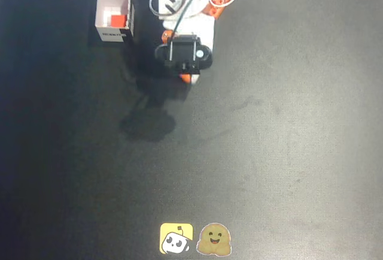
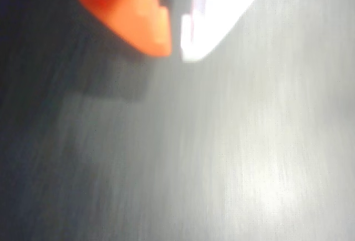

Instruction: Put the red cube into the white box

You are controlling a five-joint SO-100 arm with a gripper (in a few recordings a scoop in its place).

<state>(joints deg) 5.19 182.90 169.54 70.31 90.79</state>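
Observation:
In the overhead view the white box [image 1: 114, 15] stands open-topped at the top left of the black mat, a dark label on its near wall. The red cube [image 1: 118, 20] lies inside it, against the right wall. The arm is folded up at the top centre, and my gripper [image 1: 187, 78] hangs to the right of the box, well apart from it. In the wrist view the gripper [image 2: 175, 46] shows an orange finger [image 2: 138, 19] and a white finger [image 2: 222, 8] with their tips almost touching and nothing between them, above bare dark mat.
Two stickers lie at the near edge of the mat, a yellow one [image 1: 176, 238] and a brownish smiling one [image 1: 214, 239]. The arm's shadow [image 1: 149, 121] falls on the mat below the gripper.

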